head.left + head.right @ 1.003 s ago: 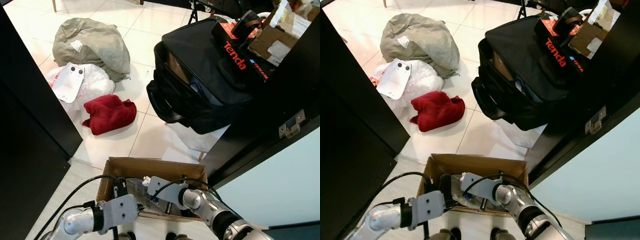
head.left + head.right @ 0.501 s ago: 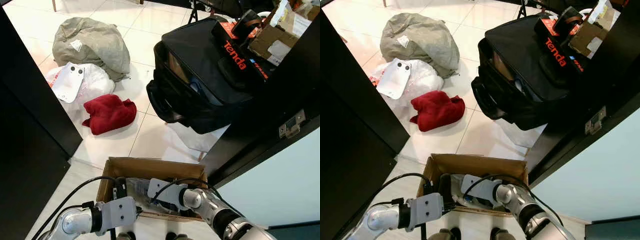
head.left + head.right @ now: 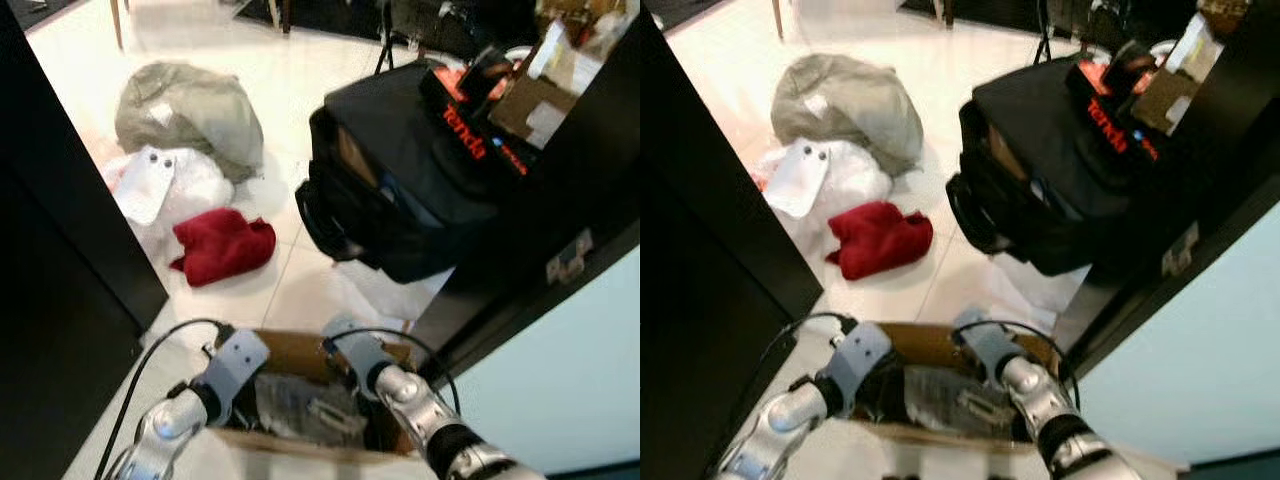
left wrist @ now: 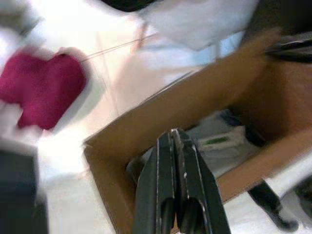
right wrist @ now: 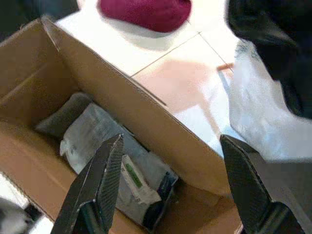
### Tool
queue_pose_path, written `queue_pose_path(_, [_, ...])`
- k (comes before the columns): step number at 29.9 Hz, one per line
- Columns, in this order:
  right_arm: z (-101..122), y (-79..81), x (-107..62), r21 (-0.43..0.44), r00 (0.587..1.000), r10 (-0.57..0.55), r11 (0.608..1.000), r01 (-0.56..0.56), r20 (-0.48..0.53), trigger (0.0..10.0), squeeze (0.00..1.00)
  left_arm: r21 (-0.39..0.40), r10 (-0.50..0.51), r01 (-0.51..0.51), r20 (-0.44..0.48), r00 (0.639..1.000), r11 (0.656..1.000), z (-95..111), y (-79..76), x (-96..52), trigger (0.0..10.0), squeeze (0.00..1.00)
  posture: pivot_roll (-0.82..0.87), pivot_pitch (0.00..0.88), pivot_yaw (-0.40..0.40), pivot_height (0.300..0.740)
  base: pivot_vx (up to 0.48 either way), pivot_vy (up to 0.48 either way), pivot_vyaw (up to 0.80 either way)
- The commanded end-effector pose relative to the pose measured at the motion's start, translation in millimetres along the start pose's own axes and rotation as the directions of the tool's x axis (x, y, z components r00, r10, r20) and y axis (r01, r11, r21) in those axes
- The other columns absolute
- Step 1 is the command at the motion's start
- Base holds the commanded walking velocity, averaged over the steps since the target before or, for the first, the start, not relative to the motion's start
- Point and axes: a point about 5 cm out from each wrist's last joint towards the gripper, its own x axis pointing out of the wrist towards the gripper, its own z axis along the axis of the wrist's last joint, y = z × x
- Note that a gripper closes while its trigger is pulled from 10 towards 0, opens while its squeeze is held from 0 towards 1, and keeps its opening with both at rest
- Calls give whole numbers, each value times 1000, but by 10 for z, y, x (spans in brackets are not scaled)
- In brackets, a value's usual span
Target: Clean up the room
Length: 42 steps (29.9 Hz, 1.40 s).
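My left gripper [image 4: 176,146], fingers pressed together and empty, hangs over the box's [image 5: 146,114] far-left corner. My right gripper [image 5: 168,161], fingers spread wide, hangs over its far edge. Packets [image 5: 105,146] lie inside; a red cloth [image 3: 222,244] waits on the floor [image 3: 300,270] beyond.

Left gripper [image 4: 176,141] pinched closed, right gripper [image 5: 170,151] splayed wide (both arms forward) — hovering

Legible only: orange lettering "Tenda" on a black box [image 3: 478,135] lying atop the black bag [image 3: 400,190], blurred but still readable in both eye views. Green-marked label on a packet [image 5: 131,176] inside the cardboard box [image 5: 146,122], too small and blurred to read.
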Motion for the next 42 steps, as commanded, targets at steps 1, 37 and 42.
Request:
queue_pose_path(1, [-197, -14, -87, 135, 995, -80, 987, 87, -53, 10000, 0, -55, 52, -57, -85, 995, 997, -170, -114, -17, 10000, 0, 58, 84, 1, 740, 0, 0, 0])
queue_pose_path(37, [-522, -25, -414, 273, 963, -237, 925, 265, -132, 10000, 0, -159, 375, -394, -134, 917, 905, -224, -60, -121, 10000, 0, 47, 37, -39, 740, 0, 0, -255])
queue_pose_path(42, [-501, 8, -453, 284, 963, -228, 922, 261, -144, 10000, 0, -149, 343, -358, -119, 932, 922, -194, -108, -108, 10000, 0, 44, 35, -38, 740, 0, 0, -800])
